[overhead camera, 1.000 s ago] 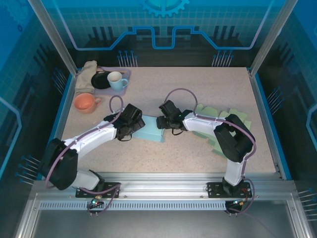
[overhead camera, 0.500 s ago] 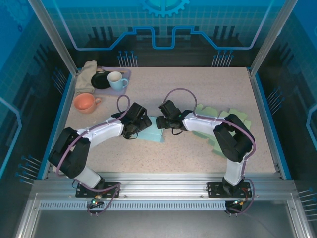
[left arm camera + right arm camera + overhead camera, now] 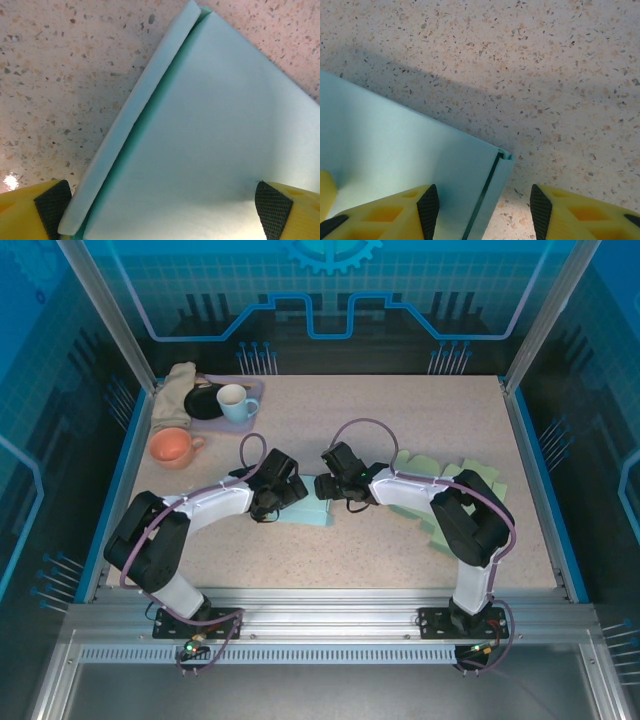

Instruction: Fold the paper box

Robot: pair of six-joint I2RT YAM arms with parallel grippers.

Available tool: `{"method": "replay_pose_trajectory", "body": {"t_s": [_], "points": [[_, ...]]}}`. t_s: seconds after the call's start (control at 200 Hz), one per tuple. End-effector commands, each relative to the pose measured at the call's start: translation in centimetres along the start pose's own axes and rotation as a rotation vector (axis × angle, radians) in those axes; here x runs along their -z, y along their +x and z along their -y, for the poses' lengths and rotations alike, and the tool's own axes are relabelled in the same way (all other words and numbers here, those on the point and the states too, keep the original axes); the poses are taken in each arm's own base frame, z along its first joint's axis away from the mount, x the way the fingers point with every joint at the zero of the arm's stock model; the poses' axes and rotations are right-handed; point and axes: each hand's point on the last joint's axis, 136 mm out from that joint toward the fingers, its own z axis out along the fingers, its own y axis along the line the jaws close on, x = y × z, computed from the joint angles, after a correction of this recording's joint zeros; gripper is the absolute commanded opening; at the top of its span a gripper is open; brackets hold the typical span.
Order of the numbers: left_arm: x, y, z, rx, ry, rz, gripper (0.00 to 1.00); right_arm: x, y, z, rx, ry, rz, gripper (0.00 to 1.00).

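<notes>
Pale teal card: that is the paper box (image 3: 308, 508), and it lies flat on the speckled table (image 3: 400, 420), directly under and between your two grippers. Your left gripper (image 3: 162, 205) stands wide apart with nothing clamped. In its wrist view the box's broad panel lies between the pads. A narrow flap along the panel's edge, ahead and to the left of the fingers, is lifted a little, with a dark seam beneath it. Your right gripper (image 3: 484, 205) is roughly half spread and grips nothing. One finger hangs over the box's corner, the other over bare table just beside it, and a thin slit runs along that corner's edge.

By my reading the folding is well along: the box looks already folded up, with narrow walls standing along the broad panel's edges. Little remains — closing the narrow flap.

From above, both wrists cover much of the box, so its full outline and its ends are hidden from you. I cannot tell whether either set of pads touches the card.
</notes>
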Motion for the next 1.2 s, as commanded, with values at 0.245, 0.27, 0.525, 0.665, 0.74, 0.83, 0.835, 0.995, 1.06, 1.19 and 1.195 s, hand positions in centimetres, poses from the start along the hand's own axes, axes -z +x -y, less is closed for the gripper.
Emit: {"method": "replay_pose_trajectory", "body": {"t_s": [0.245,0.27,0.525,0.665,0.74,0.83,0.835,0.995,1.06,1.19,1.195], "points": [[-1.4,1.2,-1.0,0.013,-0.023,-0.026,0.95,-1.0,2.2,1.3,0.015,0.028,-0.072,0.54],[-1.5,1.2,-1.1,0.015,-0.024,-0.026,0.94,-1.0,2.2,1.3,0.013,0.028,-0.070,0.54],[-2.1,1.4,-2.0,0.018,-0.055,-0.026,0.94,0.2,1.8,0.8,0.000,0.000,-0.050,0.54],[-2.4,1.6,-2.4,0.017,-0.065,-0.029,0.94,2.3,1.7,-0.1,0.001,-0.009,-0.016,0.54],[-2.6,1.7,-2.5,0.019,-0.071,-0.032,0.94,3.5,2.0,-0.8,0.006,0.006,0.012,0.54],[-2.7,1.8,-2.5,0.020,-0.074,-0.036,0.94,4.3,3.3,-1.3,0.014,0.045,0.017,0.54],[-2.7,1.8,-2.6,0.020,-0.074,-0.036,0.94,4.3,3.4,-1.3,0.014,0.047,0.015,0.54],[-2.9,1.9,-2.8,0.021,-0.078,-0.036,0.94,4.3,5.9,-2.2,-0.001,0.027,-0.004,0.51],[-2.9,2.0,-2.9,0.023,-0.078,-0.036,0.93,4.2,6.4,-2.6,-0.033,-0.023,-0.002,0.49],[-2.9,2.1,-3.0,0.024,-0.079,-0.038,0.93,4.3,6.4,-2.5,-0.061,-0.042,0.022,0.46],[-2.9,2.1,-3.1,0.024,-0.080,-0.038,0.93,4.4,6.4,-2.6,-0.061,-0.043,0.022,0.46]]}}
